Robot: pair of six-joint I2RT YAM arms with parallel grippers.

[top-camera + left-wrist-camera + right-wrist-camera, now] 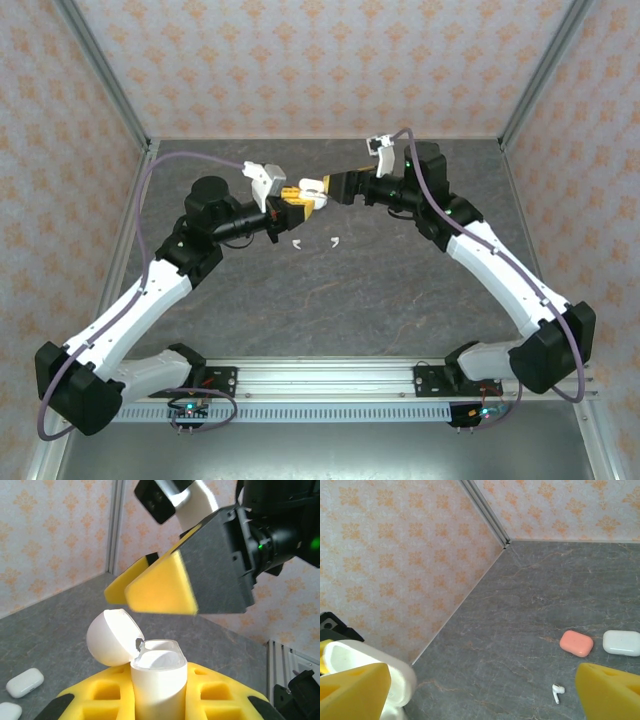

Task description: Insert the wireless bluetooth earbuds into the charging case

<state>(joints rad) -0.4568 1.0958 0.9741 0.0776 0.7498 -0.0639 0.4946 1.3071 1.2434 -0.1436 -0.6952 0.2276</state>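
A white charging case (159, 680) stands upright between the yellow pads (107, 700) of my left gripper (159, 702), which is shut on it. Its lid (112, 637) is hinged open to the left. In the top view the case (311, 186) is held above the middle of the table. My right gripper (325, 195) is just to the right of the case, jaws open, and its yellow fingers (160, 587) show close to the lid. Two white earbuds (297, 243) (335, 240) lie on the table below. One earbud (557, 692) shows between the right gripper's (482, 700) open fingers.
A salmon closed case (576, 643) and a white closed case (621, 643) lie side by side on the grey table (380, 290). Two closed white cases (25, 682) (9, 711) lie at the lower left of the left wrist view. Patterned walls enclose three sides.
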